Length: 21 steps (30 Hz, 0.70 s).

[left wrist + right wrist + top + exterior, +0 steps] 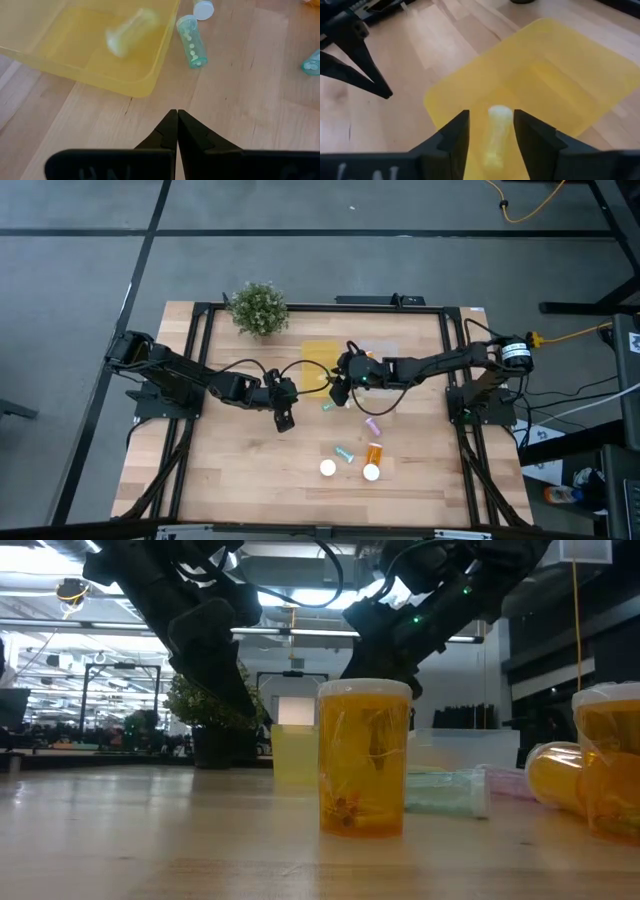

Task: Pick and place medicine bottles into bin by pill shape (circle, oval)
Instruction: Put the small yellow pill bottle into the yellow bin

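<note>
A cream vial (496,132) shows blurred inside the yellow bin (318,358), below and between the open fingers of my right gripper (491,131), which hovers over the bin's near part (341,388). The vial also shows blurred in the left wrist view (131,33); I cannot tell if it rests on the bin's floor. My left gripper (285,420) is shut and empty, well above the table, left of and nearer than the bin. A teal vial (191,41) lies on its side on the table beside the bin's near right corner.
A pink-purple vial (372,425), another teal vial (345,451), a lying orange bottle (375,452) and two upright white-capped orange bottles (328,468) (371,472) sit toward the near edge. A clear bin (382,370) stands right of the yellow one. A potted plant (258,308) stands at the far left.
</note>
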Available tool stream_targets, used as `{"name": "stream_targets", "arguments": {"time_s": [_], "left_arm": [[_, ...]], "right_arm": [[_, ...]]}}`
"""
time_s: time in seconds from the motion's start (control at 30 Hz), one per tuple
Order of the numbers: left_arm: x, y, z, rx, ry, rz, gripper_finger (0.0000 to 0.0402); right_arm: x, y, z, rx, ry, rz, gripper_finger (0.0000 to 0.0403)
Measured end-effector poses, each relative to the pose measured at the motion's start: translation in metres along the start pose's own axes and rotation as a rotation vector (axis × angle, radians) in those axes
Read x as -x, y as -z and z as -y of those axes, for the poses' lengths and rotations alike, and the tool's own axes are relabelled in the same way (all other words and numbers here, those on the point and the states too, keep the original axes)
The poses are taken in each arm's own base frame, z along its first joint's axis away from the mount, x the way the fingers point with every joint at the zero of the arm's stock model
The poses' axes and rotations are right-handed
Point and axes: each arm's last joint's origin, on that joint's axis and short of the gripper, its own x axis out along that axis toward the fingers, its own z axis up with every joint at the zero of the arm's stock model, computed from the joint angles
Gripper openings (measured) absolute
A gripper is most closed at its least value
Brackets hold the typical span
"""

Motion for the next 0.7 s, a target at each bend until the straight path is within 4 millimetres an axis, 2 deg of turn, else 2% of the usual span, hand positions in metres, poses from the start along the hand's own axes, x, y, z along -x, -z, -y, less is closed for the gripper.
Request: {"name": "stream_targets", "arguments": {"time_s": [0.17, 0.3, 0.47, 0.7], "left_arm": [[0.000, 0.000, 0.000, 0.000, 0.000, 0.000, 0.0004], [0.000, 0.000, 0.000, 0.001, 0.000, 0.000, 0.0004], [0.000, 0.000, 0.000, 0.004, 0.001, 0.002, 0.0004], [0.000, 0.000, 0.000, 0.004, 0.001, 0.003, 0.0004]], "right_arm": [[0.000, -0.002, -0.001, -0.008, -0.014, 0.014, 0.0171], [0.007, -0.004, -0.005, 0.068, -0.124, -0.021, 0.0172], [0.023, 0.005, -0.005, 0.197, -0.254, -0.215, 0.0173], [0.034, 0.029, -0.007, 0.295, -0.229, -0.434, 0.0173]]}}
